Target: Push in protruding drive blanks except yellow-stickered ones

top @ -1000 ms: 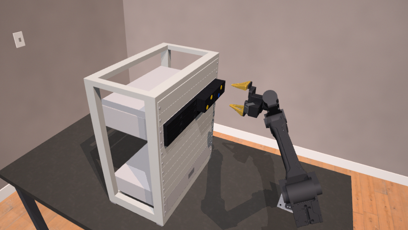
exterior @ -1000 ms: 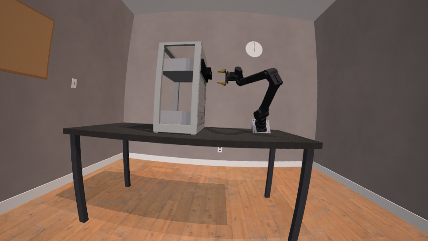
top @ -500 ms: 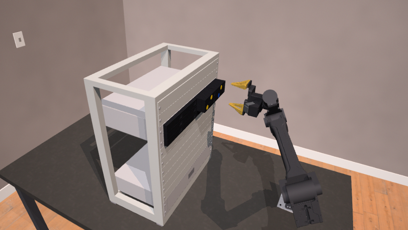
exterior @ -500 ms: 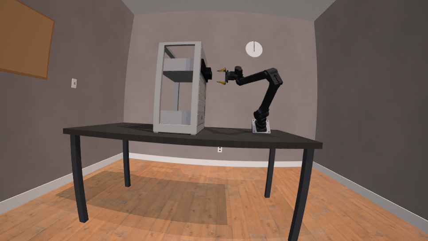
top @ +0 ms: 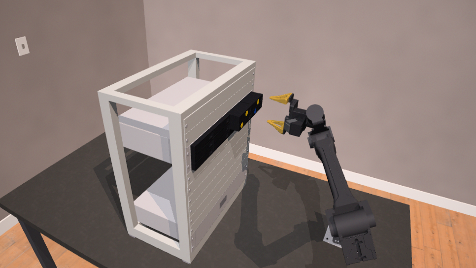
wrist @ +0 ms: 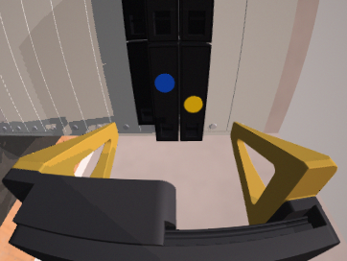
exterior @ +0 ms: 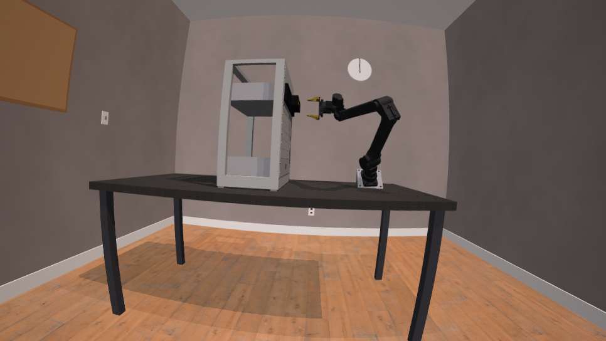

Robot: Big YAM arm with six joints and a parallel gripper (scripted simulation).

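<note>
The white open-frame rack [top: 181, 186] [exterior: 277, 126] [wrist: 57, 53] stands upright on the black table [top: 66, 206] [exterior: 297, 197]. A black row of drive blanks [top: 208, 144] crosses its upper front. The blanks at the row's right end stick out. One carries a blue sticker [top: 255, 110] [wrist: 165, 83]; those beside it carry yellow stickers [top: 246, 113]. My gripper [top: 269, 110] [exterior: 309, 108] [wrist: 173, 129] is open and empty. It is level with the protruding blanks, a short gap in front of them, touching nothing.
Two grey boxes [top: 139, 133] [exterior: 249, 167] sit inside the rack, one high and one low. My arm's base [top: 353, 233] [exterior: 369, 177] is bolted to the table in front of the rack, near the table's edge. A wall is close behind.
</note>
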